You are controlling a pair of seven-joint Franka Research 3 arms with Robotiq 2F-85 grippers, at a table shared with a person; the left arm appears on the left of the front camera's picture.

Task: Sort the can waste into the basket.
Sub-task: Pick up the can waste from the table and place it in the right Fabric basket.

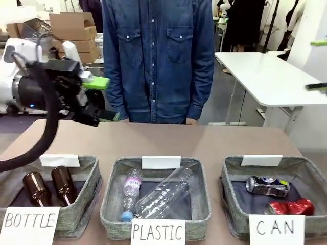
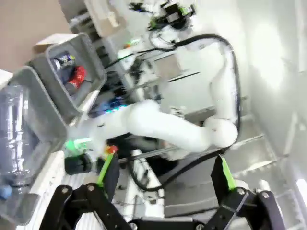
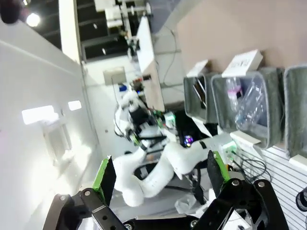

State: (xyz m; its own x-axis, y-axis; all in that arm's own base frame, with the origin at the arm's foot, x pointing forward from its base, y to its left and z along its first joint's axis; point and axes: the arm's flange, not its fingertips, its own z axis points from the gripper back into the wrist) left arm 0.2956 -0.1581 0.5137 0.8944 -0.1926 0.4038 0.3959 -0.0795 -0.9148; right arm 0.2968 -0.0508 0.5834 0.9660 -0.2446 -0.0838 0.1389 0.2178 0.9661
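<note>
Now from the front, the left end effector (image 1: 97, 99) hangs high over the desk's (image 1: 168, 140) far left with its green pads spread apart and nothing between them, bare brown surface stretching behind three baskets; the CAN basket (image 1: 232, 204) at front right holds the dark blue-black can (image 1: 267, 186) and the red dented can (image 1: 289, 207), the PLASTIC basket (image 1: 110, 204) clear bottles (image 1: 158, 196), the BOTTLE basket (image 1: 91, 178) brown bottles (image 1: 48, 186). Over on the left wrist, open fingers (image 2: 106, 165) frame the other white arm (image 2: 168, 129), both cans glimpsed upper left. Right wrist: right end effector (image 3: 160, 175) splayed, empty.
</note>
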